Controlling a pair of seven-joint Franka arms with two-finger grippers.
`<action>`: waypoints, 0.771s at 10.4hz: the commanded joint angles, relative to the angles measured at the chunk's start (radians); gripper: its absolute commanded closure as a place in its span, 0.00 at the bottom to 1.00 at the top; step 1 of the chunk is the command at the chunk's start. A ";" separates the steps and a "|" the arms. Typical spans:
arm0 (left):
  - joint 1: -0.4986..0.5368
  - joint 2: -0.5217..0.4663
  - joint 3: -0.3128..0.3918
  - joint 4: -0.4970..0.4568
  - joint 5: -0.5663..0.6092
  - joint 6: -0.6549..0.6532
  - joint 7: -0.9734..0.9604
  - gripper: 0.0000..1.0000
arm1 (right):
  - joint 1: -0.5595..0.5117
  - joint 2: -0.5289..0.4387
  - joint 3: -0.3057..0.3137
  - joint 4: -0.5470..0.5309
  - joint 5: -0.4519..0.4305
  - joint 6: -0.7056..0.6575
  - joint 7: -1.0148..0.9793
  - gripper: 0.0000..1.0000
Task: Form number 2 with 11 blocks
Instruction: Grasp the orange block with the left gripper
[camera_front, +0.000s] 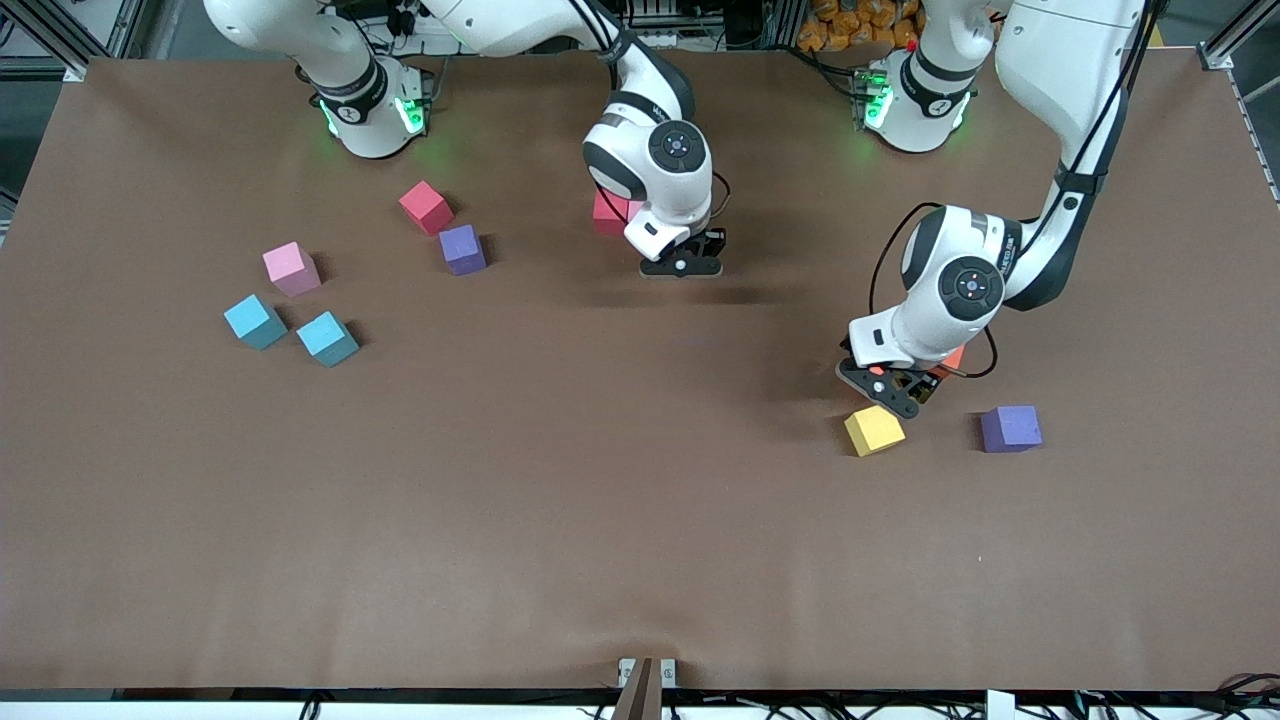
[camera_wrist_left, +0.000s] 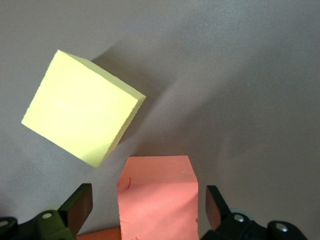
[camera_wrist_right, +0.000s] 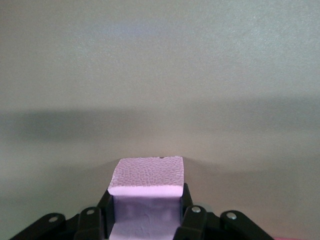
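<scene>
The right gripper (camera_wrist_right: 145, 220) clamps a pale pink matte cube (camera_wrist_right: 146, 177) over mid-table, apparently to start the digit, while the left gripper (camera_wrist_left: 145, 210), fingers spread, straddles an orange cube (camera_wrist_left: 157, 195), a yellow cube (camera_front: 874, 430) at its 7 o'clock.

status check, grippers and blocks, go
Left gripper open, astride an orange block beside the yellow block. Right gripper shut on a pink block, mid-table. No digit started; nothing in the way.
</scene>
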 joint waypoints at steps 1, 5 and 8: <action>0.005 0.006 0.005 -0.013 -0.032 0.012 0.031 0.00 | 0.011 -0.006 -0.004 -0.027 0.011 0.011 0.017 0.62; 0.010 0.009 0.003 -0.013 -0.075 0.012 0.034 0.00 | 0.016 -0.006 -0.004 -0.032 0.002 0.011 0.014 0.58; 0.010 0.012 0.003 -0.013 -0.104 0.012 0.034 0.00 | 0.018 -0.009 -0.004 -0.030 0.000 0.011 0.014 0.00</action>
